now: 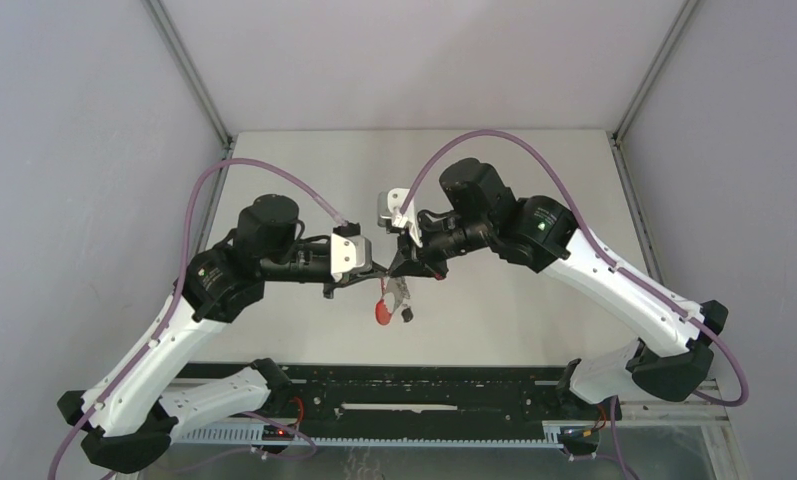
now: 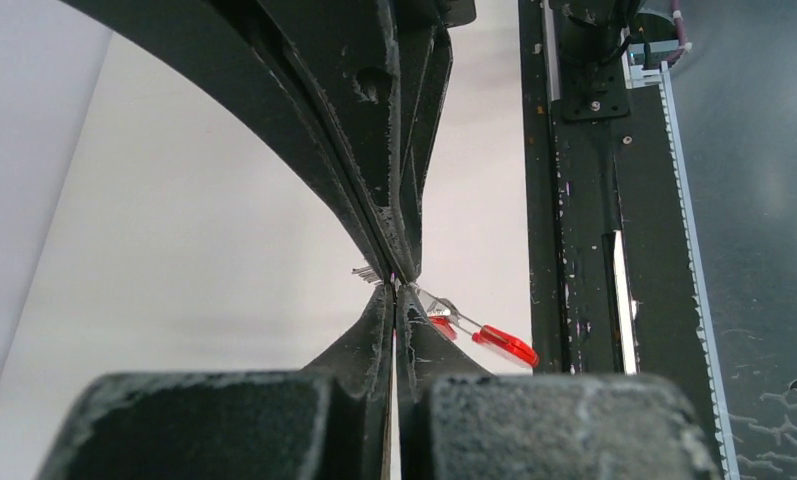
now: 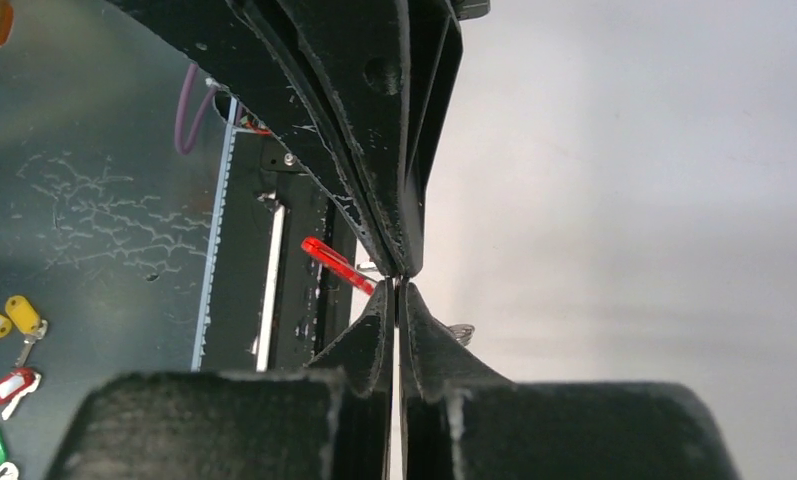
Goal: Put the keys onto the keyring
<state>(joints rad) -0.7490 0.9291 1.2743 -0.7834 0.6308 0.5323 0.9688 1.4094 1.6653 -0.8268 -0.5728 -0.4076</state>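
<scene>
White table (image 1: pixel 534 310); L & R jaws pinched shut tip-to-tip, red-tag key (image 2: pixel 494 340) poking out there.

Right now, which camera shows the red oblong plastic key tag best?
The top external view: the red oblong plastic key tag shows its broad face there, though small. In both wrist views the tag is only a thin, edge-on red sliver.

Key tag (image 1: pixel 381 313) red; arms (image 1: pixel 144 355) white (cables (image 1: pixel 494 133) purple); table (image 1: pixel 304 160) off-white

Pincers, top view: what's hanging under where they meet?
The red key tag and a black key head hang above the table. Whatever joins them is only partly covered by the left pincer and right pincer.
</scene>
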